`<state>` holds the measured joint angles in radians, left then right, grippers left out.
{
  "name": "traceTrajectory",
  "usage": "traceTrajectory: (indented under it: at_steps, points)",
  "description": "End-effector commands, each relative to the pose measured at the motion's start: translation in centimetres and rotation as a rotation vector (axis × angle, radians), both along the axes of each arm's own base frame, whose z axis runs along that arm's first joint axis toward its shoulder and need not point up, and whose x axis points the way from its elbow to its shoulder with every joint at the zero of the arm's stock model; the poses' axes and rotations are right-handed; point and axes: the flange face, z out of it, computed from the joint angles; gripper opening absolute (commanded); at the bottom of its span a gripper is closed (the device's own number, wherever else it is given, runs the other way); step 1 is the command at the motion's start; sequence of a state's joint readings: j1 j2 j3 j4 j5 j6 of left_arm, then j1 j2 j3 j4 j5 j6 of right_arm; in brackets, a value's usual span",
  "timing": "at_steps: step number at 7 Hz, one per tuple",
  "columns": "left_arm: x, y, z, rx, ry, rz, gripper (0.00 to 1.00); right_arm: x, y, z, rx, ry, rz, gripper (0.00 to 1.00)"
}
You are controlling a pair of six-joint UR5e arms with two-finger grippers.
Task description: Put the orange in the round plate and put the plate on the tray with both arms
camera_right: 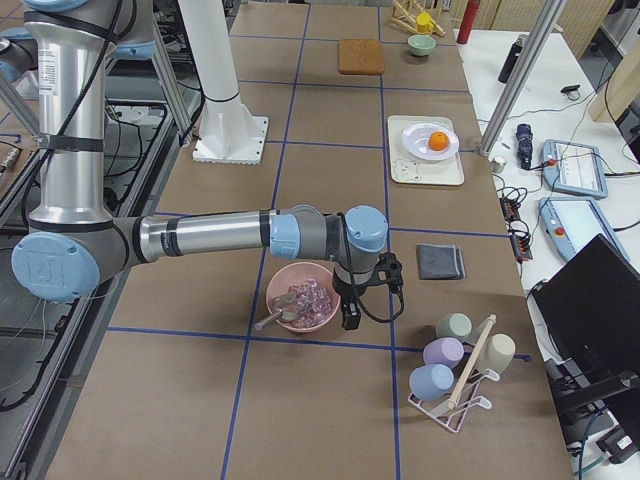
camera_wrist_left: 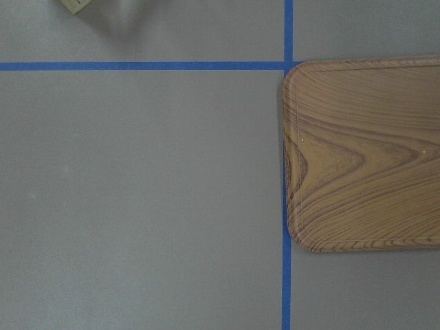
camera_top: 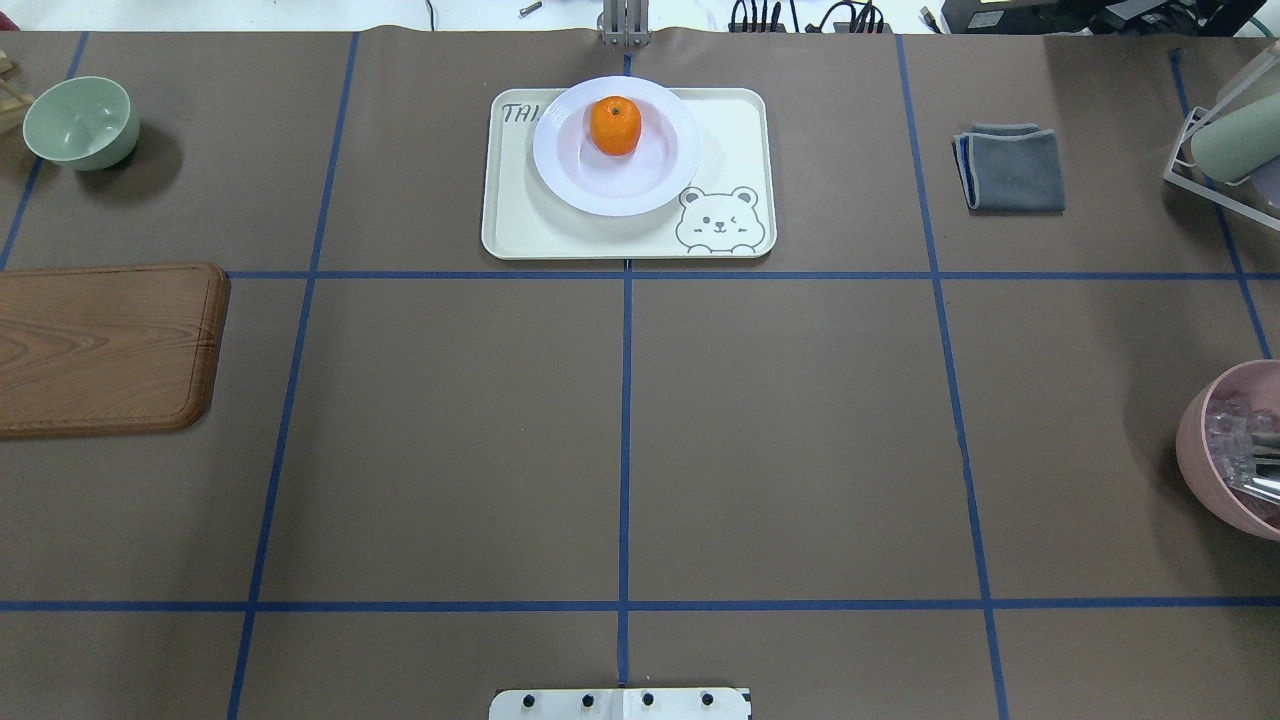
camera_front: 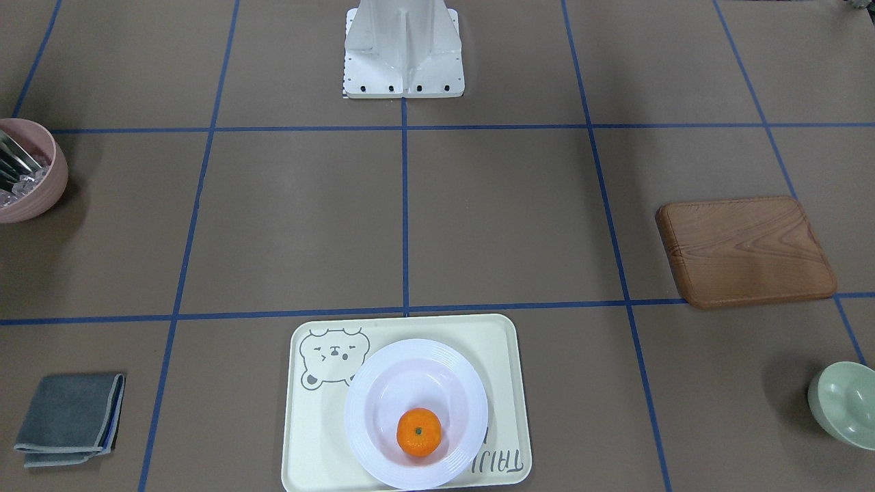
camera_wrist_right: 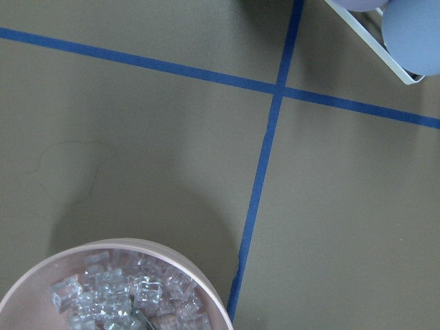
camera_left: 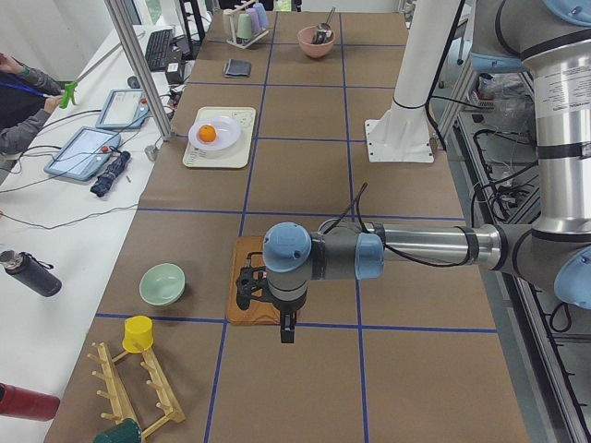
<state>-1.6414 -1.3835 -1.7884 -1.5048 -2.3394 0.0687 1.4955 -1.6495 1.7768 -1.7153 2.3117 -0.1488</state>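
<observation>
orange (camera_front: pixel 418 432) in round plate (camera_front: pixel 374 403) hiding tray (camera_front: pixel 314 444) lettering; left gripper (camera_left: pixel 287 329), right gripper (camera_right: pixel 350 318) state unclear.

"TAIJI" — grey lettering on tray (camera_top: pixel 728 135)

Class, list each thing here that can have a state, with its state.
orange: in the round plate.
round plate: sitting on the tray.
pink bowl: holds clear cubes.
green bowl: upright.
grey cloth: folded.
left gripper: open or shut unclear.
right gripper: open or shut unclear.
</observation>
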Motion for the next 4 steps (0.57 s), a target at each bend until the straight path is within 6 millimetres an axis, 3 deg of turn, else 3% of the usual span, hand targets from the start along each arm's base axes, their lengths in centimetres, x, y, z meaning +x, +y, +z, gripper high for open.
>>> traceTrajectory:
  at_steps: [1, 4]
  points:
    - [0.01, 0.21, 0.17, -0.004, 0.000, 0.000, 0.98, -0.01, 0.12, 0.06, -0.002, -0.003, -0.001, 1.00]
    - [0.03, 0.45, 0.43, -0.010, 0.001, 0.000, 0.98, 0.02, 0.48, 0.42, -0.009, -0.002, -0.003, 1.00]
